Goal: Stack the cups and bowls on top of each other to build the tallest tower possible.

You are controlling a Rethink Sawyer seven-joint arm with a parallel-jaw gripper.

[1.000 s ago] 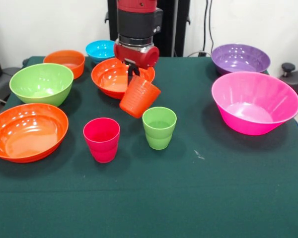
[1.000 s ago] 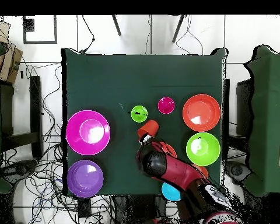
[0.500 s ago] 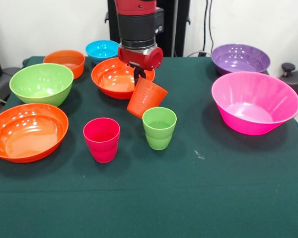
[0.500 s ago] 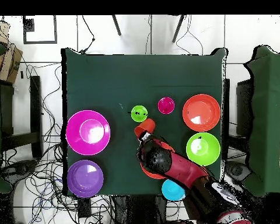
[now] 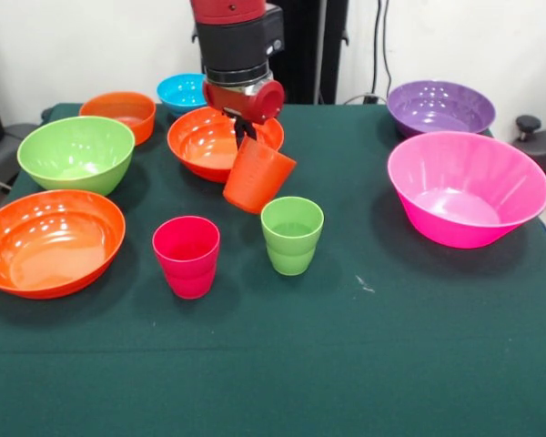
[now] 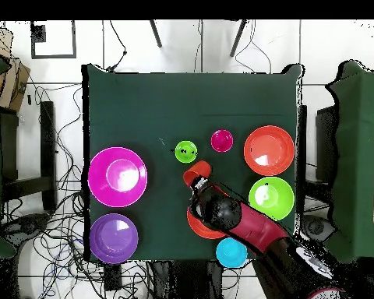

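My gripper is shut on the rim of the orange cup, which hangs tilted above the cloth, just left of and behind the light green cup. The magenta-red cup stands upright left of the green one. In the overhead view the orange cup sits under my gripper, close to the green cup and the magenta-red cup. A wide orange bowl lies right behind the gripper.
A second wide orange bowl and a green bowl stand at the left. A small orange bowl and a small blue bowl are at the back. Pink bowl and purple bowl stand at the right.
The gripper has turned slightly, still holding the orange cup in about the same place. Nothing else moved.
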